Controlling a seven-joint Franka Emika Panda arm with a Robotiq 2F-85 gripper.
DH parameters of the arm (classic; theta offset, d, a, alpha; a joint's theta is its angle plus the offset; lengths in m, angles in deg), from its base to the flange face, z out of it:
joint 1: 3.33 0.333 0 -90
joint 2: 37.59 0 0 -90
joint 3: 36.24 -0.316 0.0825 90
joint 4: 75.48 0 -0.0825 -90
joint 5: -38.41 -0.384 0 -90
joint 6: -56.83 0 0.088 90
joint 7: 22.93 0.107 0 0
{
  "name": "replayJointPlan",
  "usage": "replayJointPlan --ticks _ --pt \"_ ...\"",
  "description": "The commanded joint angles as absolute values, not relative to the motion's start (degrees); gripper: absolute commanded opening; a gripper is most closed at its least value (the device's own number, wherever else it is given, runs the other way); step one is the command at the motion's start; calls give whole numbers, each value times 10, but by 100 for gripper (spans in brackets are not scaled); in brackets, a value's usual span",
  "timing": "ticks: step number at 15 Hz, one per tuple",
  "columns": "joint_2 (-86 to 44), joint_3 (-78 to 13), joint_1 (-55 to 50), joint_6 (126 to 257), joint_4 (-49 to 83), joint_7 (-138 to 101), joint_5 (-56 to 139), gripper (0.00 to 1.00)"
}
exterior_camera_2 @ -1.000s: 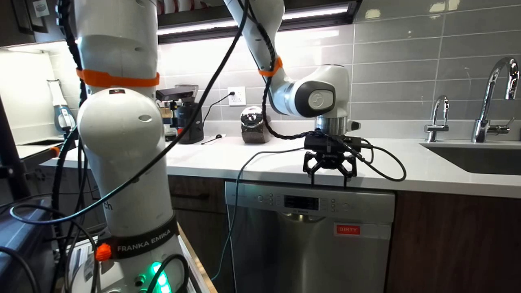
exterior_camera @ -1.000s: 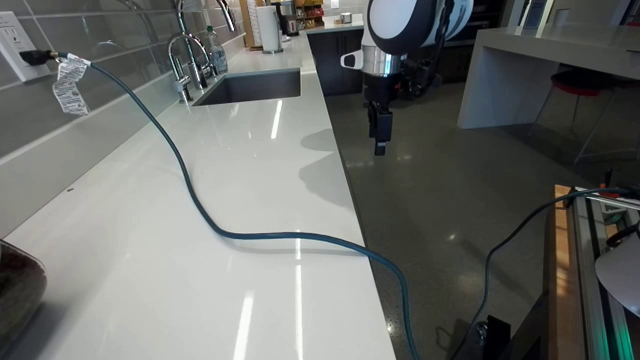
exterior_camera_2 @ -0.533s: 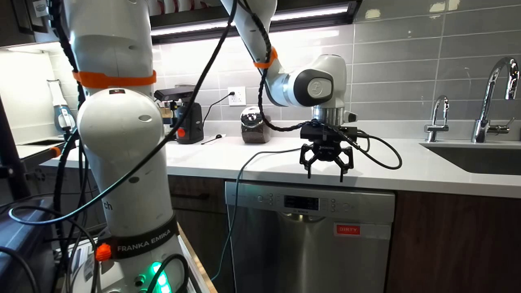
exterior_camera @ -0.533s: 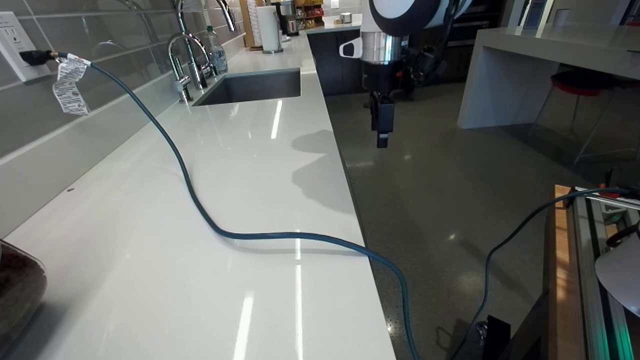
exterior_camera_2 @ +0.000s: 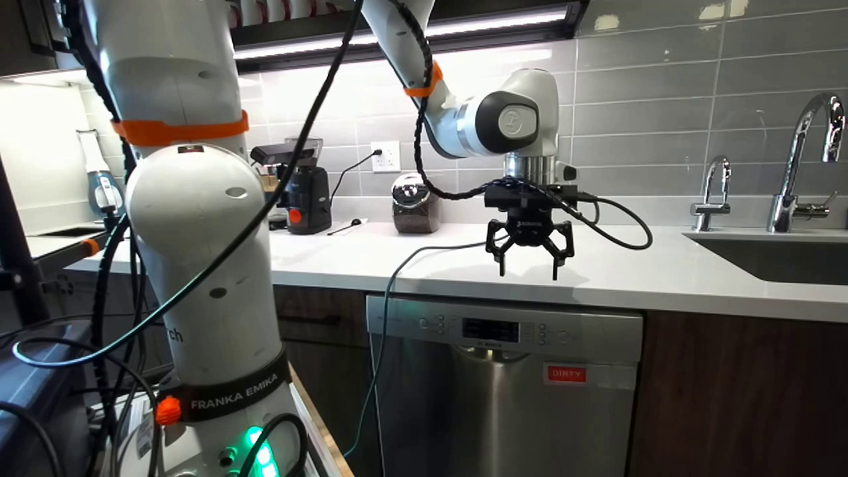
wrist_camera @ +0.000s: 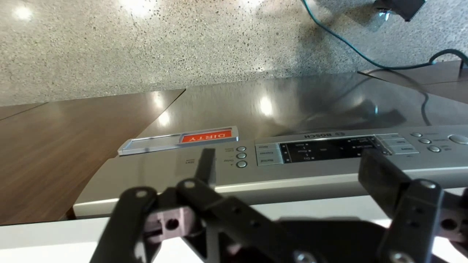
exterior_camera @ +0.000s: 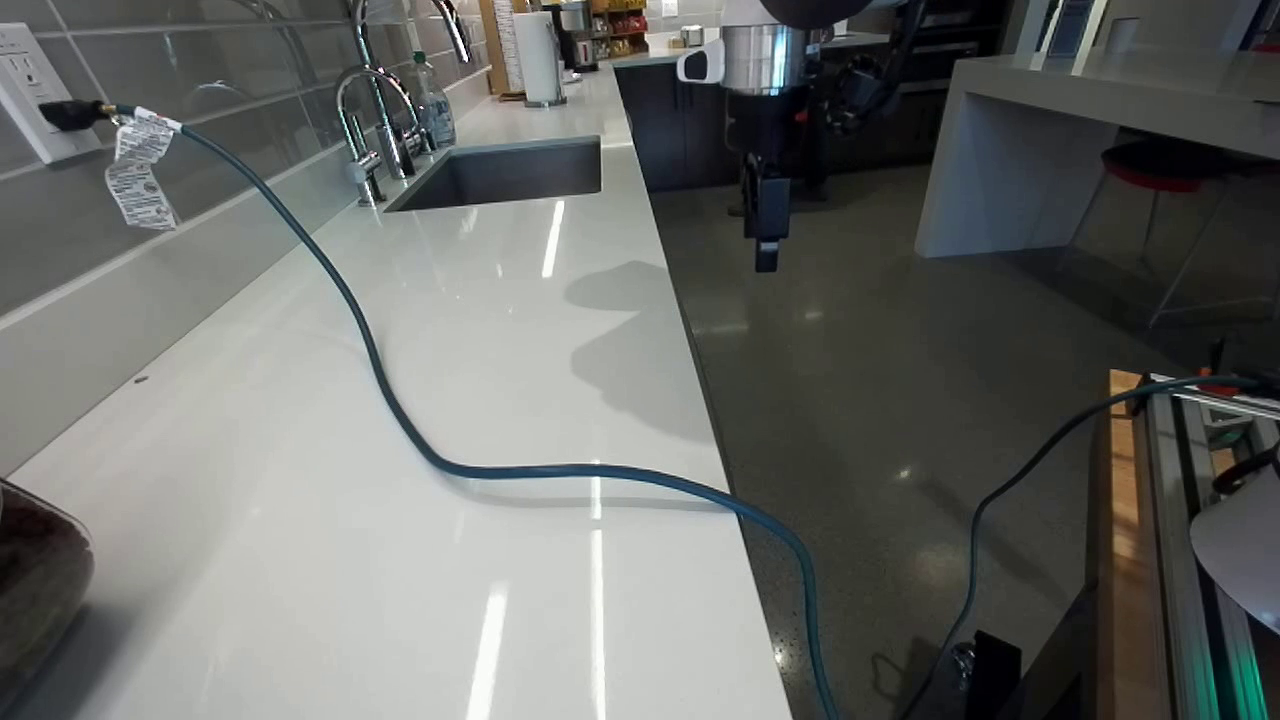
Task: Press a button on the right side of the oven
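The steel Bosch appliance (exterior_camera_2: 503, 404) under the counter looks like a dishwasher. Its control panel (exterior_camera_2: 596, 331) runs along the top, with a dark display (exterior_camera_2: 491, 329) in the middle. A column of small round buttons (exterior_camera_2: 542, 333) is right of the display. In the wrist view the panel is upside down, and these round buttons (wrist_camera: 241, 155) lie between the display (wrist_camera: 331, 149) and the red DIRTY label (wrist_camera: 207, 136). My gripper (exterior_camera_2: 529, 273) is open, empty and pointing down, in front of the counter edge and above the panel. It also shows edge-on in an exterior view (exterior_camera: 766, 257).
The white counter (exterior_camera_2: 629, 265) overhangs the panel. A teal cable (exterior_camera: 560, 470) crosses it and hangs down the appliance's left side (exterior_camera_2: 379, 358). A jar (exterior_camera_2: 415, 205), a coffee grinder (exterior_camera_2: 309, 199) and a sink (exterior_camera_2: 782, 258) with faucets are along the counter.
My open gripper has risen steadily, its fingertips going from the top of the panel to above the counter's front edge in an exterior view. Nothing else has visibly moved.
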State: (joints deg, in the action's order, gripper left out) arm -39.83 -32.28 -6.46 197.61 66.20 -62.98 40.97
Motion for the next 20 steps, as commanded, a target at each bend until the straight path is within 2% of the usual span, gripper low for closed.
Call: replayJointPlan --ticks 1,20 --pt "-426 -327 -62 1951 672 -597 437 100" --pt "-465 -320 -55 1956 662 -593 428 100"
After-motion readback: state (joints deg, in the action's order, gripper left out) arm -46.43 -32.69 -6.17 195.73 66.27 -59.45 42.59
